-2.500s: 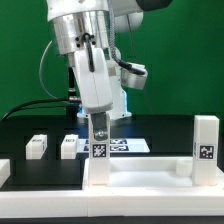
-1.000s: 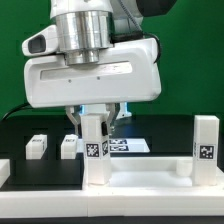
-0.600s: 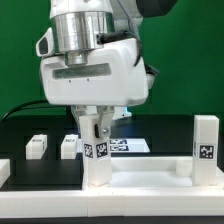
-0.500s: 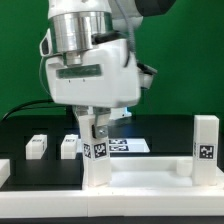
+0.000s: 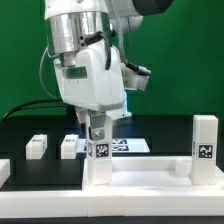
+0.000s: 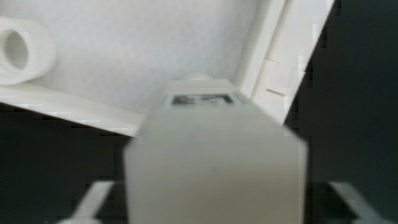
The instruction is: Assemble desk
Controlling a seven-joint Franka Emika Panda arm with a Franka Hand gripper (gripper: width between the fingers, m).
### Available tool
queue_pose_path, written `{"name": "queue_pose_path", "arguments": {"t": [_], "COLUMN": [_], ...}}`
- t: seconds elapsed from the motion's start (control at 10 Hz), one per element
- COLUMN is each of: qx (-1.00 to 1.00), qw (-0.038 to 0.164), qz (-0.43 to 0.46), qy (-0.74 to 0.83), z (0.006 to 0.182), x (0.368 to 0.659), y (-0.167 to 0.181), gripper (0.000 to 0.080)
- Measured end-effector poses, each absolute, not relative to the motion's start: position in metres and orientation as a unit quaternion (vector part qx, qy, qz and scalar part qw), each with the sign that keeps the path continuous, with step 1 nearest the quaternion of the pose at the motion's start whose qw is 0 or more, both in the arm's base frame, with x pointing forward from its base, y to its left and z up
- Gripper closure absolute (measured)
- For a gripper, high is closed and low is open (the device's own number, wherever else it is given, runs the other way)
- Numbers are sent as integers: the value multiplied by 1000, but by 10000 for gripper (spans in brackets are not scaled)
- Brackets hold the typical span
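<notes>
Gripper (image 5: pixel 97 130) straddles the desk's (image 5: pixel 150 181) upright leg (image 5: pixel 99 166), jaws slightly clear; 2 small white blocks (image 5: pixel 37 146) lie beyond.

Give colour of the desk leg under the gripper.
White leg with a black-and-white marker tag; exterior view shows it best.

- White rimmed desk top (image 5: pixel 150 182) lies flat below the claw (image 5: pixel 97 130).
- One tagged leg (image 5: pixel 99 165) stands upright directly under the claw.
- A second leg (image 5: pixel 205 150) stands well aside.
</notes>
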State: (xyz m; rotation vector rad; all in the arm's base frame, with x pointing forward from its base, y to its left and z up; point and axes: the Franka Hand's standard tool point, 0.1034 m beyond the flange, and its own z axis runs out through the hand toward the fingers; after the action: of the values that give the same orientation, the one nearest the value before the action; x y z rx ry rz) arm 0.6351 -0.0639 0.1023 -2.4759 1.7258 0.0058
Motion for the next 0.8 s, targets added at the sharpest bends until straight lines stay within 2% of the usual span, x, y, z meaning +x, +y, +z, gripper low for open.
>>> {"name": "queue_pose_path", "arguments": {"t": [0.1, 0.2, 0.3, 0.6, 0.8], "qx": [-819, -819, -819, -788, -844], "qw": [62, 62, 62, 65, 61], "qz": [2, 2, 2, 5, -2], "qy": [571, 571, 571, 612, 533], "z": [102, 102, 102, 103, 103], "x": [635, 635, 635, 636, 636], "y": [-64, -64, -64, -64, -66], "gripper": [239, 239, 169, 151, 151]}}
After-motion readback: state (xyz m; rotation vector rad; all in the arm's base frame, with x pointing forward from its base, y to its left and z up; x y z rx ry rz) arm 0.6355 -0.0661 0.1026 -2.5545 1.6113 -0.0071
